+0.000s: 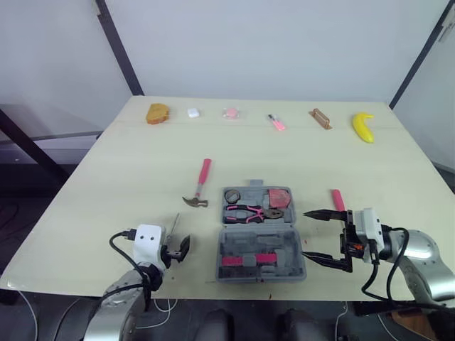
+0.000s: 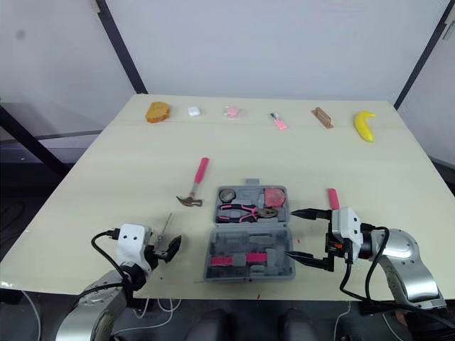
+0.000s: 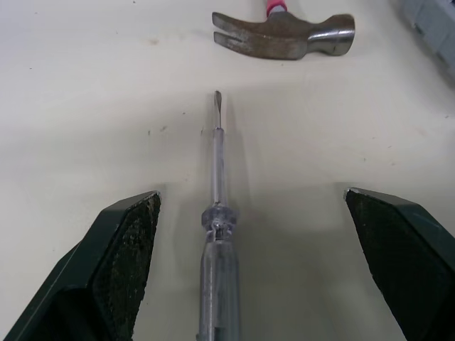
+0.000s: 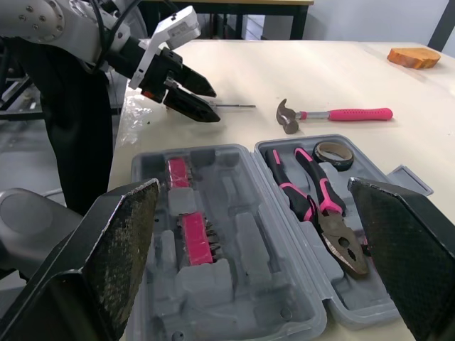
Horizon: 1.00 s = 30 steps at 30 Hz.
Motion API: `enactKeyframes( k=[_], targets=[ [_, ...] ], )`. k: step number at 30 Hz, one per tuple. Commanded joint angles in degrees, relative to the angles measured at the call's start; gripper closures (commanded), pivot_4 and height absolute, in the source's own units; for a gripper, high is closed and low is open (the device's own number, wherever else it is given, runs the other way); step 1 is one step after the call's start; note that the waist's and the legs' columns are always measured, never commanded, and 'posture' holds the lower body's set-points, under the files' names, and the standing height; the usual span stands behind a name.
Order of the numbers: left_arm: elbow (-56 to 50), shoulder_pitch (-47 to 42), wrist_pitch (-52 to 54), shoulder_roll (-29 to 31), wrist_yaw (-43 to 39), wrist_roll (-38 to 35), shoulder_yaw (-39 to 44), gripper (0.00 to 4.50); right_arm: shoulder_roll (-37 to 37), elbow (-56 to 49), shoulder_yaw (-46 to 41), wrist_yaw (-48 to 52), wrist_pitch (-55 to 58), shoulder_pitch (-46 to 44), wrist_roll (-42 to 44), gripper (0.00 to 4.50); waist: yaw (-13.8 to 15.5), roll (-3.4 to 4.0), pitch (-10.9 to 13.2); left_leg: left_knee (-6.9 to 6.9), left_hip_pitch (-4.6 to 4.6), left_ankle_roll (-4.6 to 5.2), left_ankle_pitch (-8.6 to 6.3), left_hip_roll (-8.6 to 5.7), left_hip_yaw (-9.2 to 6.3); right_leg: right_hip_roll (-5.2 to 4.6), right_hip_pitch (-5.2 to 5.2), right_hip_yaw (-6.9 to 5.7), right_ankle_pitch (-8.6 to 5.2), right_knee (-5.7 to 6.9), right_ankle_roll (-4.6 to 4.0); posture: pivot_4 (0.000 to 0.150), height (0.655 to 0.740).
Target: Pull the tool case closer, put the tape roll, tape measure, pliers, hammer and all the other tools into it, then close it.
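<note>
Grey tool case (image 1: pixel 284 249) lies open at the tabletop's (image 1: pixel 128 163) near edge, holding pliers (image 1: pixel 249 212) and tape roll (image 1: pixel 233 194). At its 9 o'clock, the left hand (image 1: pixel 179 250) gapes astride a screwdriver (image 3: pixel 215 234), untouched; at 3 o'clock, the right hand (image 1: pixel 306 234) is spread wide, empty. Hammer (image 1: pixel 199 186) lies at 11 o'clock.

The tool case (image 1: pixel 284 245) is grey. The pliers (image 1: pixel 247 212) have pink-and-black handles. The hammer (image 1: pixel 202 176) has a pink handle. The banana (image 1: pixel 363 126) is yellow.
</note>
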Motion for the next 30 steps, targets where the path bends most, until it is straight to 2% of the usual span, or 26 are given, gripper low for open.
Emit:
enactKeyframes(
  k=[1, 4, 6, 8, 9, 10, 12, 30],
  targets=[
    [0.1, 0.53, -1.82, -0.65, -0.02, 0.37, 0.62, 0.08, -0.44, -0.8, -1.05, 0.16, -1.22, -0.36, 0.17, 0.0, -0.03, 0.0, 0.0, 0.0, 0.0, 0.0, 0.0, 0.0, -0.01, 0.0, 0.0, -0.01, 0.0, 0.0, 0.0, 0.15, 0.74],
    [0.46, 1.1, -3.02, -1.57, -0.24, -0.07, 0.92, 0.8, -0.45, -1.17, -1.28, -0.03, -1.25, 0.13, 0.18, 0.0, -0.03, 0.0, 0.0, 0.0, 0.0, 0.0, 0.0, 0.02, -0.01, 0.0, 0.0, -0.01, 0.0, 0.0, 0.0, 0.15, 0.74],
    [0.69, 1.46, -3.21, -1.6, -0.37, 0.16, 1.01, 1.6, -0.4, -1.43, -1.31, -0.03, -1.2, 0.24, 0.35, 0.0, -0.02, 0.0, 0.0, 0.0, 0.0, 0.0, 0.0, 0.02, -0.01, 0.0, 0.0, -0.01, 0.0, 0.0, 0.0, 0.15, 0.74],
    [0.94, 1.51, -3.49, -1.53, -0.49, 0.16, 1.15, 2.63, -0.38, -1.53, -1.31, -0.08, -1.12, 0.24, 0.41, 0.0, -0.02, 0.0, 0.0, 0.0, 0.0, 0.0, 0.0, 0.02, -0.02, 0.0, 0.0, -0.01, 0.0, 0.0, 0.0, 0.15, 0.74],
    [1.18, 1.4, -3.64, -1.54, -0.56, 0.04, 1.33, 2.9, -0.38, -1.51, -1.29, -0.06, -1.12, 0.23, 0.4, 0.0, -0.02, 0.0, 0.0, 0.0, 0.0, 0.0, 0.0, 0.02, -0.01, 0.0, 0.0, -0.01, 0.0, 0.0, 0.0, 0.15, 0.74],
    [1.44, 1.28, -3.75, -1.56, -0.59, -0.09, 1.55, 3.61, -0.3, -1.44, -1.21, -0.09, -1.13, 0.11, 0.36, 0.0, -0.03, 0.0, 0.0, 0.0, 0.0, 0.0, 0.0, 0.02, -0.01, 0.0, 0.0, -0.01, 0.0, 0.0, 0.0, 0.15, 0.74],
    [1.61, 1.24, -3.79, -1.63, -0.66, -0.2, 1.72, 4.39, -0.22, -1.37, -1.12, -0.09, -1.18, -0.01, 0.32, 0.0, -0.02, 0.0, 0.0, 0.0, 0.0, 0.0, 0.0, 0.02, -0.01, 0.0, 0.0, -0.01, 0.0, 0.0, 0.0, 0.15, 0.74],
    [3.34, 1.49, -7.72, -0.2, -4.02, 0.49, 2.06, 4.4, 0.6, -2.27, 0.1, 2.25, 0.47, -0.41, 3.31, 0.0, -0.04, 0.0, 0.0, 0.0, 0.0, 0.0, 0.0, 0.01, -0.02, 0.03, 0.0, -0.03, 0.0, 0.0, 0.0, 0.15, 0.74]
  ],
)
